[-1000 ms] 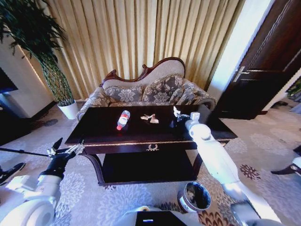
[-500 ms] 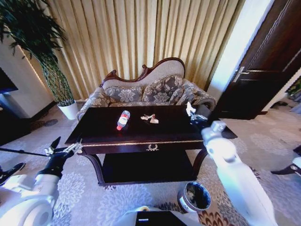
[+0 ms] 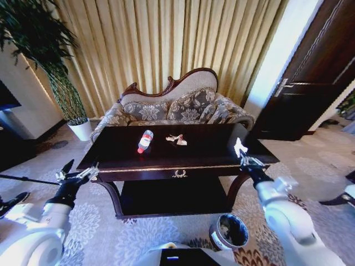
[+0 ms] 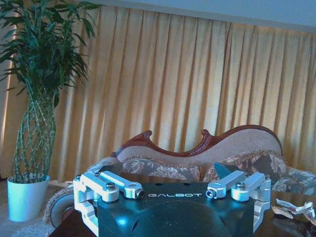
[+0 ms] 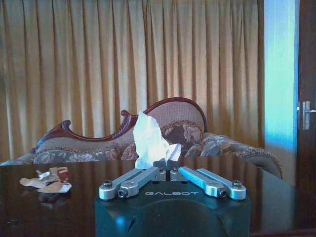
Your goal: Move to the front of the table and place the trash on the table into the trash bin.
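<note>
— At right of centre in the head view: right gripper [image 3: 242, 155] pinched on a white paper wad [image 3: 239, 147], lifted off the table [image 3: 119, 145] at its right edge.
— And the trash bin [image 3: 229, 232]?
— Lower centre-right, not yet reached.
— Left over?
— Mid-table: bottle [image 3: 145, 141] and tan scraps [image 3: 177, 139]. Lower left: left gripper [image 3: 77, 176] idle, spread.

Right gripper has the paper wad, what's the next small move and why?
Probably carry the right gripper toward the robot and down over the trash bin. Its fingers are shut on the white paper wad, lifted at the table's front right edge, while the bin stands on the carpet below and nearer. The left gripper waits open, off the table's left end.
</note>
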